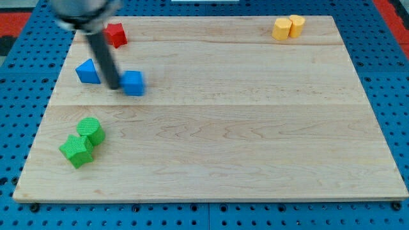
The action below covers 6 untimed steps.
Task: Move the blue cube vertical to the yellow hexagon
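So the wooden board [211,147] is my whole playground here, and I'll use the blue cube [133,83] as the landmark since it's the one I'm after. It sits toward the view's upper left of the board. No hand to open or clench on this rig, just a bare rod, and my tip [114,85] is pressed right against the cube's left side, nothing grasped. Just left of the cube past my tip is a blue triangular block [88,71], up-left a red block [115,34], down-left two green blocks [84,142]. The yellow hexagon [281,29] and a yellow heart [296,25] touching it are far right and higher. I reckon I'm starting the push; next comes a long shove rightward until the cube lines up under the hexagon.
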{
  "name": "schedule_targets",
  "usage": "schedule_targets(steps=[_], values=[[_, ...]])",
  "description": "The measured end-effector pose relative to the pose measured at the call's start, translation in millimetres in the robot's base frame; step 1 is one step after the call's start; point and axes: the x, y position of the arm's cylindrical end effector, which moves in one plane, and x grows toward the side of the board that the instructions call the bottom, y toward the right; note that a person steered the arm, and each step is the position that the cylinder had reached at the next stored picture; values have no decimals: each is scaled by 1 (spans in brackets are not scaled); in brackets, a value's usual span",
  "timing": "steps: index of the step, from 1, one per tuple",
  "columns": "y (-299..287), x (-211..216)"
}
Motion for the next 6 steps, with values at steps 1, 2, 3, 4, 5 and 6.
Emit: schedule_targets(steps=[1,2,3,4,5,6], values=[[125,-11],[165,-37],[199,-65],[276,-39],[254,-53],[201,-49]])
